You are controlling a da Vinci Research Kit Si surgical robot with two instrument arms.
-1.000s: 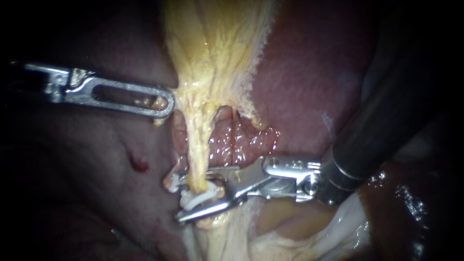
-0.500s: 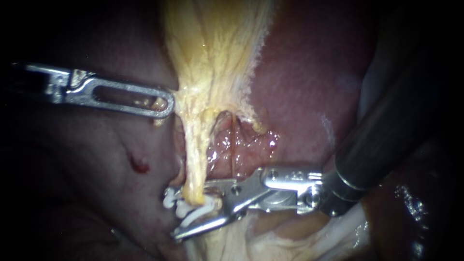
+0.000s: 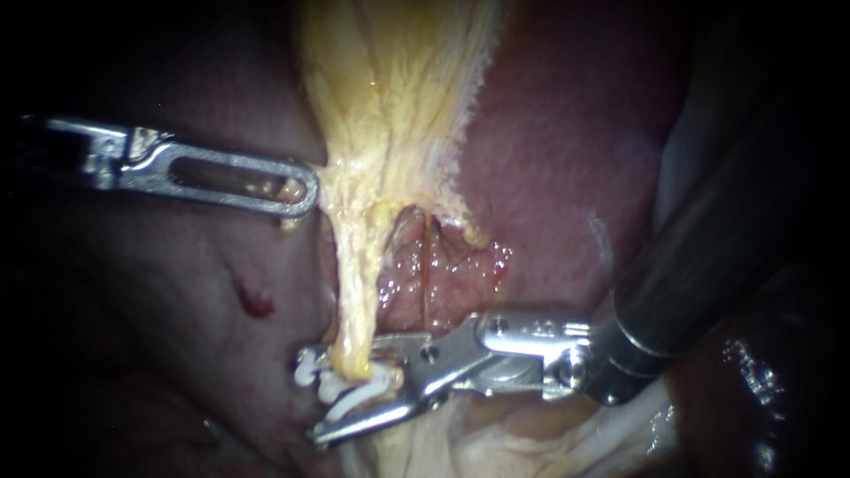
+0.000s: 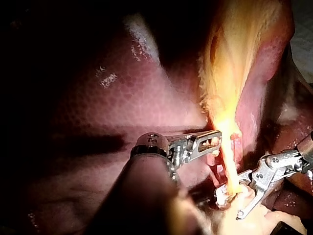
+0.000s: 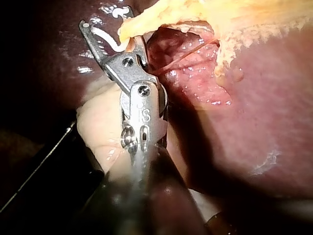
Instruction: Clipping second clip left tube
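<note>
Gripping white clip (image 3: 356,394) around left tube (image 3: 354,283), right instrument (image 3: 329,392) jaws apart, left instrument (image 3: 301,190) pinching yellow tissue (image 3: 390,106).

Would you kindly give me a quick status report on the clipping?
Left instrument: jaws shut on yellow fibrous tissue. Right instrument: jaws apart, holding white plastic clip, straddling pale yellow tube. Separate white clip alongside; nothing obstructing.

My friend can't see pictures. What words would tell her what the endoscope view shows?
The right instrument holds a white clip in its jaws around the bottom of a thin yellow tube, with another clip just beside it. The left instrument grips the yellow tissue higher up, and dark red liver lies behind.
</note>
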